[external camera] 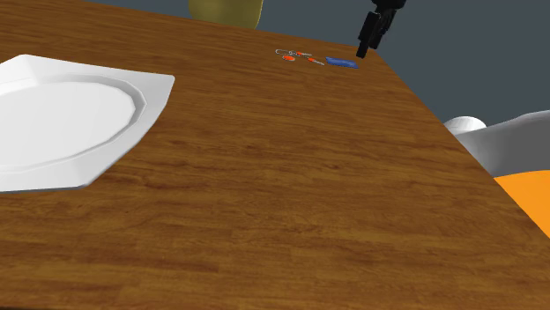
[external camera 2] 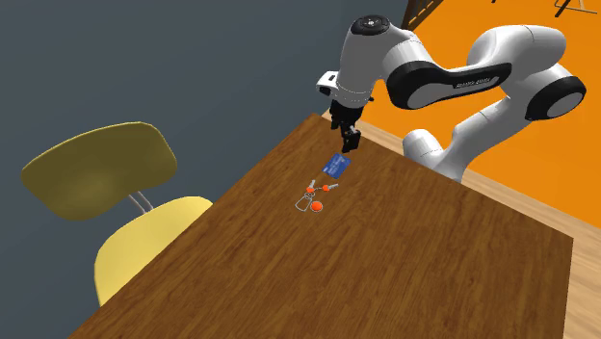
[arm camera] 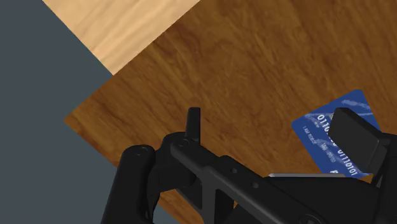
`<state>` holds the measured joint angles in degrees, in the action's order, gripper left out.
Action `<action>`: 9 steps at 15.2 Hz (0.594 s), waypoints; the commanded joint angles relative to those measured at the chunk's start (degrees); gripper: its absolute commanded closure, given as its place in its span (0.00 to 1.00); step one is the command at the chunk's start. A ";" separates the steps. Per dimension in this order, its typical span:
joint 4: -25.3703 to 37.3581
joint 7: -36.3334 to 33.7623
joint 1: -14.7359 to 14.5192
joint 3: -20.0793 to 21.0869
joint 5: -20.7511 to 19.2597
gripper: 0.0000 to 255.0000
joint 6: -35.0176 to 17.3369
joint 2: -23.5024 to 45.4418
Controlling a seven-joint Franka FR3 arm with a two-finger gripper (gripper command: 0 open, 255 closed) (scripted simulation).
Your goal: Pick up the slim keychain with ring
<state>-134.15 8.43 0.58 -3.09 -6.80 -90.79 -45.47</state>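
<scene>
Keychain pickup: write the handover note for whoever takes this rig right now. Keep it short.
Gripper: fingers open, empty, hovering above the table near its corner, close to the blue card.
Keychain: lying flat on the table, on the card's far side from the gripper, not touched.
Done: nothing grasped yet.
Left: move over the keychain, lower, close on it, lift. The card lies close by, so probably best to avoid catching it.
Also around: white plate, yellow chair.
</scene>
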 commanded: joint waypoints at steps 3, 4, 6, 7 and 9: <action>2.03 0.19 -1.66 1.12 1.65 0.00 -0.25 2.69; 3.09 0.30 -2.47 1.67 2.44 0.00 -0.34 4.03; 5.32 0.55 -4.03 2.76 3.98 0.00 -0.45 6.72; 6.48 0.69 -4.79 3.30 4.72 0.00 -0.47 8.06; 8.89 0.99 -6.25 4.38 6.15 0.00 -0.44 10.74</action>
<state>-126.76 9.25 -4.90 0.73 -1.43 -91.39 -36.23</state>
